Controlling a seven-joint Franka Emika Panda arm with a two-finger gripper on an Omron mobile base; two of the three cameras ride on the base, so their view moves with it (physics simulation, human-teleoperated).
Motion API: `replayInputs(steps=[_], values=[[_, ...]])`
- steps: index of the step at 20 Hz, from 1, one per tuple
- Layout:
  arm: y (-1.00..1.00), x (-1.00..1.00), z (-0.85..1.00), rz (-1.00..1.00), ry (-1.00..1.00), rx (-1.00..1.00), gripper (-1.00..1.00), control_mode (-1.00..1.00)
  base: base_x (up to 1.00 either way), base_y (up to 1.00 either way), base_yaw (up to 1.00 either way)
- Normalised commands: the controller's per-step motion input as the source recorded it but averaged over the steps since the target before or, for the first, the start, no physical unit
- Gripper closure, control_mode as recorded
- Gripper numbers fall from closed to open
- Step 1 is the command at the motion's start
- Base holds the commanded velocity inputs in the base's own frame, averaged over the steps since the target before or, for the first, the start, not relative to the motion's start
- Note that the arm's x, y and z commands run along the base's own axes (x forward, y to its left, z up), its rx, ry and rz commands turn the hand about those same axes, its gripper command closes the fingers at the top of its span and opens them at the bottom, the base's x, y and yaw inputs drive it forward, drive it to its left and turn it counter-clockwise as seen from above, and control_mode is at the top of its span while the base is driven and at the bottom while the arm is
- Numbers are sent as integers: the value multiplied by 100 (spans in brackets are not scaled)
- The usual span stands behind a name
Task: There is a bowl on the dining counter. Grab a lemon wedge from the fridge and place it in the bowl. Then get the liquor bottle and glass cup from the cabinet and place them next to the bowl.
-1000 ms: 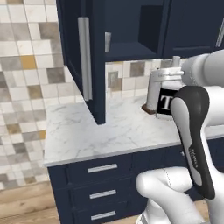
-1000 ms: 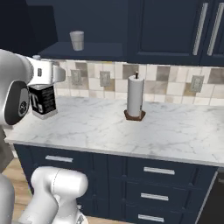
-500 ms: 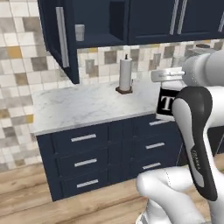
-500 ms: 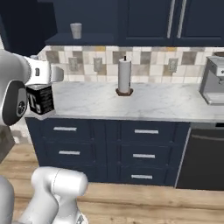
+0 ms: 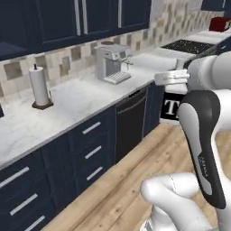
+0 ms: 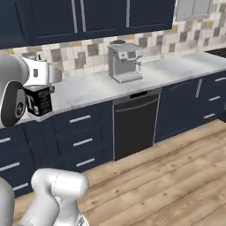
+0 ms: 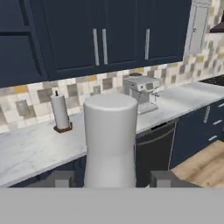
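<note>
base has swung off the cabinet run, i see fingers clamping liquor bottle mid-right, so transit to the bowl looks underway.

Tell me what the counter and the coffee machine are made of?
The counter looks like polished marble: white with faint grey veins. The coffee machine looks like brushed metal, silvery grey all over, though it could be painted plastic.

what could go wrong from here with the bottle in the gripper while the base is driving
1. The liquor bottle hangs from the gripper by its upper part, its heavy body below; a jolt might swing or slip it, with wooden floor beneath.
2. It rides near counter height, so a tight turn could clip the marble counter edge.
3. In the hand view the bottle blocks the middle, hiding what lies ahead.
</note>
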Motion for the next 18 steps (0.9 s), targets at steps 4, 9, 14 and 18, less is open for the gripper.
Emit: replayInputs(steps=[4, 9, 14, 18], values=[[0, 0, 0, 0, 0, 0, 100, 100, -40, 0, -87], [0, 0, 0, 0, 0, 0, 100, 100, -43, -2, -84], [0, 0, 0, 0, 0, 0, 100, 100, -52, -33, -75], [0, 0, 0, 0, 0, 0, 100, 100, -48, -85, -58]])
